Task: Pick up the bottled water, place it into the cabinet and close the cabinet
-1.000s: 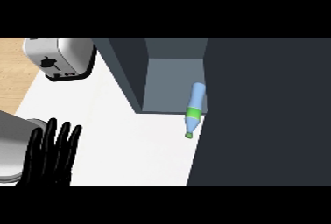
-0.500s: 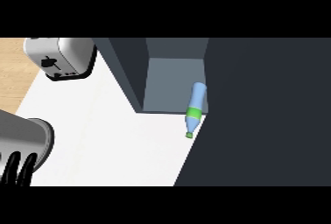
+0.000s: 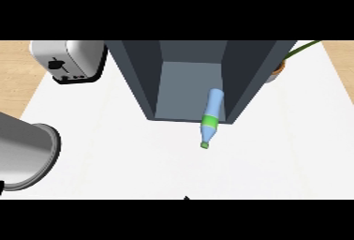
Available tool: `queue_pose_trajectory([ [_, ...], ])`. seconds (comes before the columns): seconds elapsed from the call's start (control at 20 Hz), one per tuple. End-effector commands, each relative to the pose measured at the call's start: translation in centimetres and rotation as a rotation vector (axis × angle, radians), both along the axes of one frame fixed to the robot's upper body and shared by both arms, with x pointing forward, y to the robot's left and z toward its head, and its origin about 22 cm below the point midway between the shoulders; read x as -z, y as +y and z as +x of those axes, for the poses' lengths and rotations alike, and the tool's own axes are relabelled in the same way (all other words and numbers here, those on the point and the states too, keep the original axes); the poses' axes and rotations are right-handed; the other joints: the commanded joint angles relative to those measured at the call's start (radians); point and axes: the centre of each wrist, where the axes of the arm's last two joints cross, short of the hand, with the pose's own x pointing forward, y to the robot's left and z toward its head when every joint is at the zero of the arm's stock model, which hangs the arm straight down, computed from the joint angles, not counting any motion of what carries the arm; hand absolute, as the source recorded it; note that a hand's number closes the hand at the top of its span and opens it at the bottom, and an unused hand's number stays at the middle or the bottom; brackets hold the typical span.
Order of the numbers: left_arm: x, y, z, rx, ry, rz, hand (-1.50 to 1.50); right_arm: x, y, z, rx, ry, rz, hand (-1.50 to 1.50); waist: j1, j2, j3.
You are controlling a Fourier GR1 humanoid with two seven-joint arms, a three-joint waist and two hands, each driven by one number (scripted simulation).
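Observation:
The water bottle [image 3: 211,115] is pale blue with a green label and cap. It lies on its side along the right inner wall of the dark grey cabinet [image 3: 135,79]. Its base is inside and its capped neck sticks out over the white counter [image 3: 180,164]. The cabinet's front stands open and no door shows. A silver canister [image 3: 24,154] fills the lower left corner. Only a black sliver of my left hand [image 3: 1,186] shows at the left edge. Only a fingertip of the right hand shows, at the bottom edge.
A silver toaster [image 3: 66,61] stands at the back left of the counter. A potted plant [image 3: 280,65] peeks out behind the cabinet's right wall. A small dark tip [image 3: 185,198] shows at the bottom edge.
The large dark panel that covered the right side is gone, so the cabinet's right wall and the counter beyond it show. The silver canister stays low at the left; my left hand has slipped off the edge.

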Motion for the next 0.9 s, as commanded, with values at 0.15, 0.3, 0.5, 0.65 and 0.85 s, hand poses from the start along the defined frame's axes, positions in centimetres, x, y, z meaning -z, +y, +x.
queue_pose_trajectory([
  [0.15,-0.1,2.0,-1.6,0.021,-0.018,-0.017,-1.5,-1.1,4.1,1.5,-0.04,0.048,0.21,1.5,0.012,-0.006,-0.004],
  [0.3,-0.6,2.6,-1.7,0.023,-0.017,-0.029,-1.5,-1.8,4.0,2.4,-0.036,0.049,0.222,1.5,0.013,-0.002,-0.004],
  [0.5,-0.7,3.3,-2.1,0.019,-0.017,-0.014,-1.5,-2.5,3.0,4.5,0.005,0.045,0.249,1.5,0.023,0.002,-0.004],
  [0.65,-1.5,3.6,-2.0,0.033,-0.037,-0.013,-1.5,-1.8,4.1,6.5,-0.006,0.079,0.25,1.5,0.025,0.002,-0.003],
  [0.85,-1.7,4.9,-2.6,0.043,-0.033,-0.028,-1.5,-2.4,3.6,10.8,0.041,0.117,0.319,1.5,0.043,0.005,-0.002],
])
